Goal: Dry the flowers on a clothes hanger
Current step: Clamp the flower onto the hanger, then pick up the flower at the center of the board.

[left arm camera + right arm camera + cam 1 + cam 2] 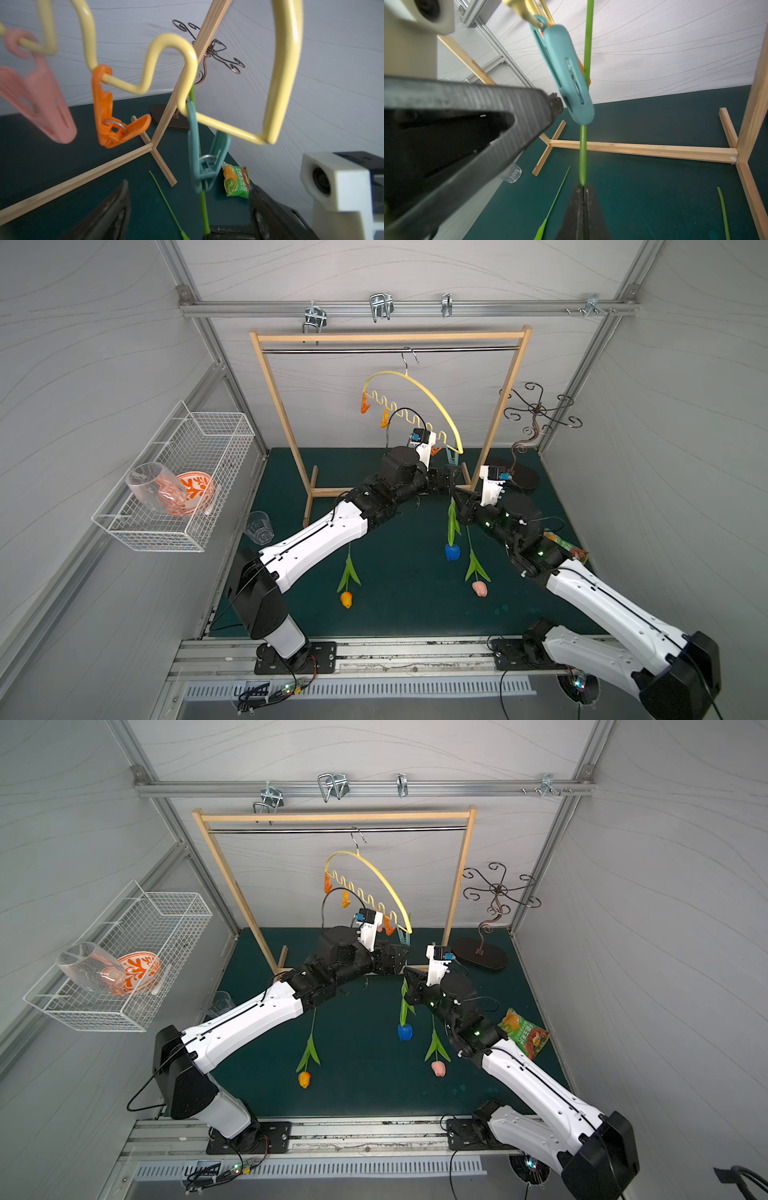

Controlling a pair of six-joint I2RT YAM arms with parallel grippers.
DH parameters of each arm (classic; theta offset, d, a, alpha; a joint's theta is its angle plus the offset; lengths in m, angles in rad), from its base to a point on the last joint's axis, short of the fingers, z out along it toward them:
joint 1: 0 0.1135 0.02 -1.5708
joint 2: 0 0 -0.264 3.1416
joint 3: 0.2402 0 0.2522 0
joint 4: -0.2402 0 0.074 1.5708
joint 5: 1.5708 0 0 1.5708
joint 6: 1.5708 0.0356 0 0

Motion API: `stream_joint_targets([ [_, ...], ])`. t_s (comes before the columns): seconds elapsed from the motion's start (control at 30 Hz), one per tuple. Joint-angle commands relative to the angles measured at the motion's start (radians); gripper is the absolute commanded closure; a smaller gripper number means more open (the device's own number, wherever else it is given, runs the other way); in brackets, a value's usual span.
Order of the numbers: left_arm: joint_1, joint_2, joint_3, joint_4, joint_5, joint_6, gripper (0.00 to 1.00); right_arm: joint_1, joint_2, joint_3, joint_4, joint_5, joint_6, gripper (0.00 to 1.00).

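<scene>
Green mat (407, 605), orange tulip (346, 599), pink tulip (479, 588), glass tumbler (259, 526), snack packet (524, 1032), wooden rack (282, 414), curly stand (480, 953).

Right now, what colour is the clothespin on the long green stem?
Teal plastic clothespin; right wrist view shows it best.

Bright, even, soft light in both top views, seemingly from overhead; only faint shadows on the dark surface (407, 605). Straight lines stay nearly straight toward the edges. Close up in the wrist views, slightly out of focus: pink clothespin (37, 99), teal clothespin (566, 72); sharper farther back.
</scene>
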Motion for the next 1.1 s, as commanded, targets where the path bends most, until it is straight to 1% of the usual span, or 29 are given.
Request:
stream_joint_targets([
  [0.0, -0.003, -0.076, -0.051, 0.015, -0.038, -0.005, 0.04, -0.001, 0.004, 0.019, -0.002, 0.021, -0.004, 0.95],
  [0.1, -0.002, -0.146, -0.158, -0.007, -0.137, -0.067, 0.04, -0.001, 0.004, 0.015, -0.001, 0.032, -0.002, 0.93],
  [0.17, -0.002, -0.201, -0.251, -0.048, -0.231, -0.175, 0.05, -0.001, 0.003, 0.012, 0.000, 0.044, 0.003, 0.91],
  [0.2, -0.002, -0.223, -0.303, -0.070, -0.264, -0.237, 0.05, -0.001, 0.003, 0.009, 0.000, 0.051, 0.009, 0.90],
  [0.23, -0.002, -0.253, -0.370, -0.072, -0.273, -0.292, 0.06, -0.001, 0.001, 0.005, 0.004, 0.057, 0.016, 0.90],
  [0.3, -0.003, -0.306, -0.529, -0.001, -0.274, -0.343, 0.07, -0.001, 0.002, -0.008, 0.023, 0.066, 0.028, 0.88],
  [0.37, -0.003, -0.355, -0.670, 0.085, -0.299, -0.378, 0.07, -0.001, 0.007, -0.015, 0.034, 0.077, 0.035, 0.83],
  [0.4, -0.002, -0.371, -0.712, 0.096, -0.327, -0.393, 0.07, -0.001, 0.012, -0.014, 0.030, 0.086, 0.039, 0.82],
  [0.47, -0.004, -0.395, -0.774, 0.106, -0.381, -0.407, 0.07, -0.001, 0.017, -0.011, 0.020, 0.108, 0.043, 0.82],
  [0.57, -0.002, -0.408, -0.824, 0.135, -0.434, -0.373, 0.07, -0.001, 0.009, -0.028, 0.036, 0.128, 0.047, 0.82],
  [0.63, -0.002, -0.412, -0.850, 0.142, -0.466, -0.392, 0.07, -0.001, 0.006, -0.032, 0.033, 0.141, 0.049, 0.82],
  [0.67, -0.002, -0.411, -0.868, 0.163, -0.469, -0.389, 0.07, -0.002, 0.003, -0.032, 0.022, 0.144, 0.044, 0.82],
  [0.73, -0.003, -0.402, -0.904, 0.211, -0.465, -0.344, 0.07, -0.002, -0.002, -0.024, -0.023, 0.147, 0.015, 0.82],
  [0.77, -0.002, -0.398, -0.919, 0.227, -0.467, -0.311, 0.07, -0.001, -0.004, -0.018, -0.066, 0.159, -0.013, 0.80],
  [0.83, -0.002, -0.402, -0.914, 0.213, -0.488, -0.293, 0.07, -0.001, 0.002, -0.014, -0.156, 0.215, -0.061, 0.66],
  [0.87, -0.003, -0.416, -0.892, 0.179, -0.483, -0.287, 0.07, -0.003, 0.008, -0.022, -0.199, 0.264, -0.081, 0.60],
  [0.93, -0.002, -0.425, -0.878, 0.175, -0.460, -0.251, 0.07, -0.005, 0.025, -0.058, -0.252, 0.364, -0.080, 0.48],
  [1.0, -0.003, -0.418, -0.888, 0.184, -0.479, -0.268, 0.06, -0.026, 0.057, -0.110, -0.266, 0.422, -0.039, 0.46],
  [1.07, -0.002, -0.393, -0.906, 0.231, -0.474, -0.280, 0.06, -0.071, 0.108, -0.158, -0.265, 0.406, 0.026, 0.46],
])
